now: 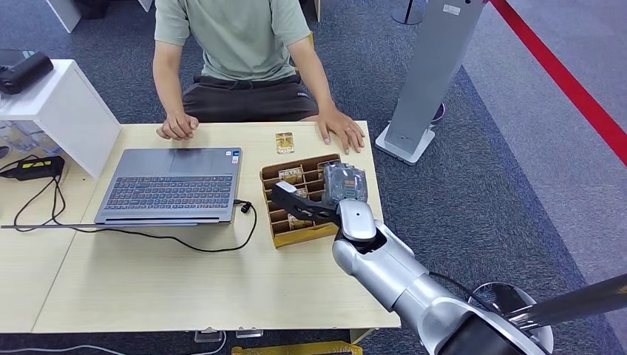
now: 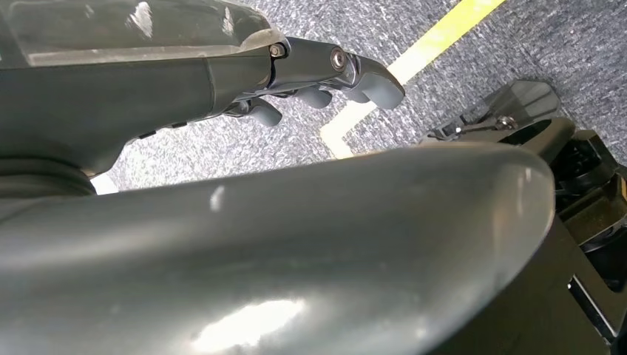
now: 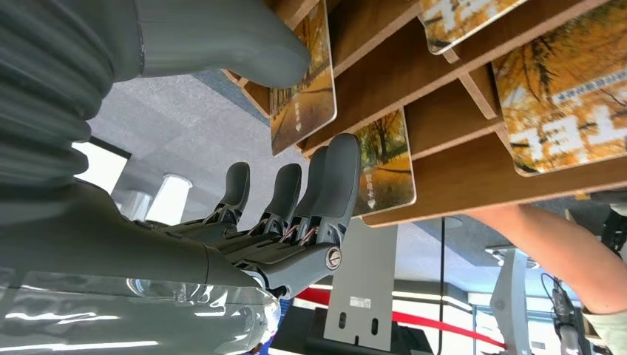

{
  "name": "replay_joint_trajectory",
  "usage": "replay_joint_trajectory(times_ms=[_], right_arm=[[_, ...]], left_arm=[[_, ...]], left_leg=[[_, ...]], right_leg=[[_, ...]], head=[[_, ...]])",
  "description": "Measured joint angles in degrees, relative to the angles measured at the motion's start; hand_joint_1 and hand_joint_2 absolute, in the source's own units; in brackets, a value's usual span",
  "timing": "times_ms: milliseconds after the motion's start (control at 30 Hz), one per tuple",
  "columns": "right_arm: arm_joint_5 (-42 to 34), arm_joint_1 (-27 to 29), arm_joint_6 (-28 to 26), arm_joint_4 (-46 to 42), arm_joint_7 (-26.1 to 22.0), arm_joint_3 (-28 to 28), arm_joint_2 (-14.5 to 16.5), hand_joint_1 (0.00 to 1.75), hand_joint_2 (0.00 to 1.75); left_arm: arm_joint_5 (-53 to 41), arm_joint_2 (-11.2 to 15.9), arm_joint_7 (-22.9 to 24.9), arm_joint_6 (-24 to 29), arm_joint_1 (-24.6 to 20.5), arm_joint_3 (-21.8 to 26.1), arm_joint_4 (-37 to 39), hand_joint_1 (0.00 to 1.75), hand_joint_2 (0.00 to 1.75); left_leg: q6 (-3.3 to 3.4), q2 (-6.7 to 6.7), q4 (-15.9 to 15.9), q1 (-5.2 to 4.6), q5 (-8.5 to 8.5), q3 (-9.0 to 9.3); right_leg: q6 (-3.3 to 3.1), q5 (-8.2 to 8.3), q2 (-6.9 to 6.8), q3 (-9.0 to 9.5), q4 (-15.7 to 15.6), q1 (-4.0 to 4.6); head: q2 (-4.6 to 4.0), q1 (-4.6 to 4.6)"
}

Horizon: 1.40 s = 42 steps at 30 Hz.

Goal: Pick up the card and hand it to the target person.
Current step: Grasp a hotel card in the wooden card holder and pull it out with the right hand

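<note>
The right robot hand (image 1: 296, 201) is being held over the brown card holder (image 1: 275, 177) on the bench (image 1: 148, 281). In the right wrist view its fingers (image 3: 336, 185) are lying straight against one slotted card (image 3: 384, 174), with the thumb (image 3: 222, 44) on the far side of a neighbouring card (image 3: 303, 81); nothing is being gripped yet. A further card (image 1: 285, 142) is lying flat on the bench near the person's hand (image 1: 341, 132). The left robot hand (image 2: 325, 78) is hanging over carpet with fingers curled in, holding nothing. Two cards could be pinched together, or the light holder dragged, because the slots are being crowded closely.
</note>
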Motion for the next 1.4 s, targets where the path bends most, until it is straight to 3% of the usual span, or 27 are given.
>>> replay_joint_trajectory(times_ms=[1000,1400], right_arm=[[-1.13,0.83,-1.03,2.83,-0.81,-1.45,0.00,0.99,1.75],[-0.96,1.07,-1.03,2.78,-0.72,-1.82,-0.07,1.72,1.75]], left_arm=[[-0.04,0.00,0.01,-0.08,0.28,0.00,0.00,0.00,0.00],[-0.43,0.00,0.04,-0.07,0.27,-0.01,0.00,0.00,0.00]], left_leg=[[0.00,0.00,0.00,0.00,0.00,0.02],[0.00,0.01,0.01,0.00,0.00,0.04]], right_leg=[[0.00,0.00,0.00,0.01,0.00,0.00],[0.00,0.00,0.01,0.02,-0.01,0.00]], head=[[0.00,-0.01],[0.00,-0.01]])
